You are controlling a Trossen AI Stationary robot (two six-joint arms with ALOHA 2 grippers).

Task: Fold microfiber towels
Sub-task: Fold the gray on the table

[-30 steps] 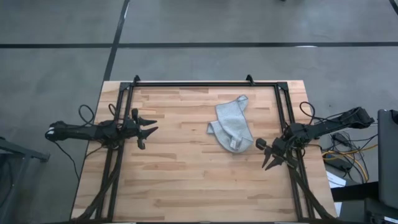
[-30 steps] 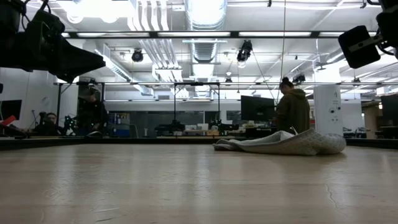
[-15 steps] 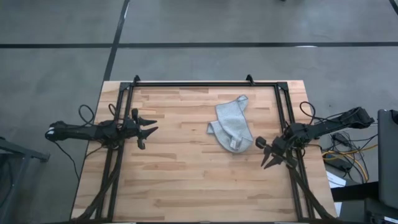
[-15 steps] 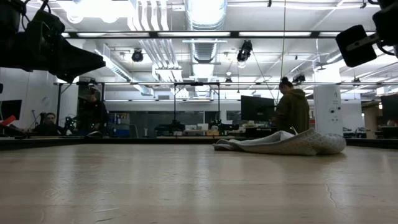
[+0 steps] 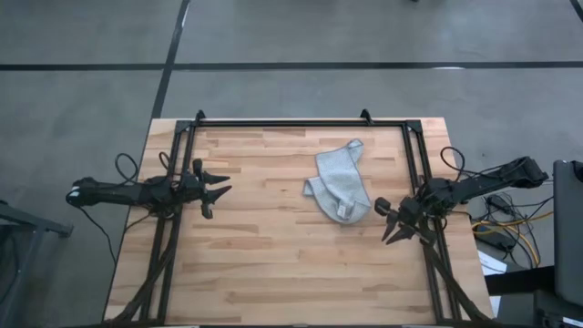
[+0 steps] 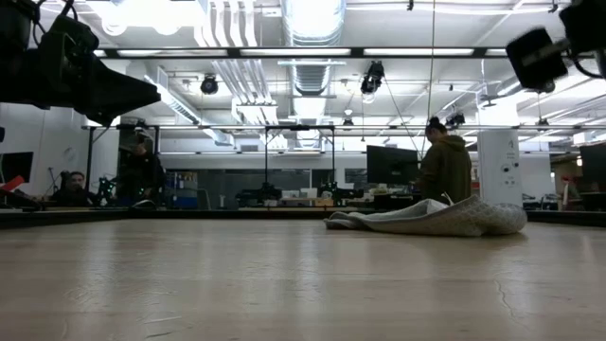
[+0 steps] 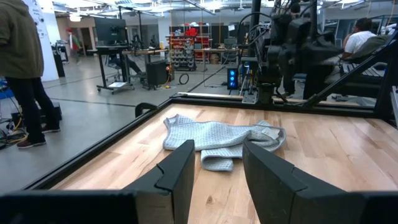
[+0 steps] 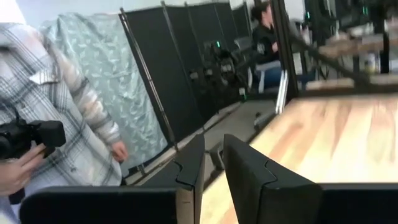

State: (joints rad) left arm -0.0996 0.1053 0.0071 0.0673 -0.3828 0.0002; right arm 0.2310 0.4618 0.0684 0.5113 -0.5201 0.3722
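The microfiber towel [image 5: 340, 185] lies crumpled in a loose heap on the wooden bench [image 5: 264, 264], toward two o'clock from the bench's middle, its small white tag [image 5: 343, 210] at the edge facing six o'clock. The left gripper [image 5: 219, 193] hangs over the nine o'clock side, well apart from the cloth, jaws spread with nothing between them. The right gripper [image 5: 390, 224] sits at the three o'clock edge, near the towel's lower corner but not touching; its jaws stand a narrow gap apart, empty. Bare wood runs wide from the middle to six o'clock. A black frame [image 5: 301, 123] borders the bench.
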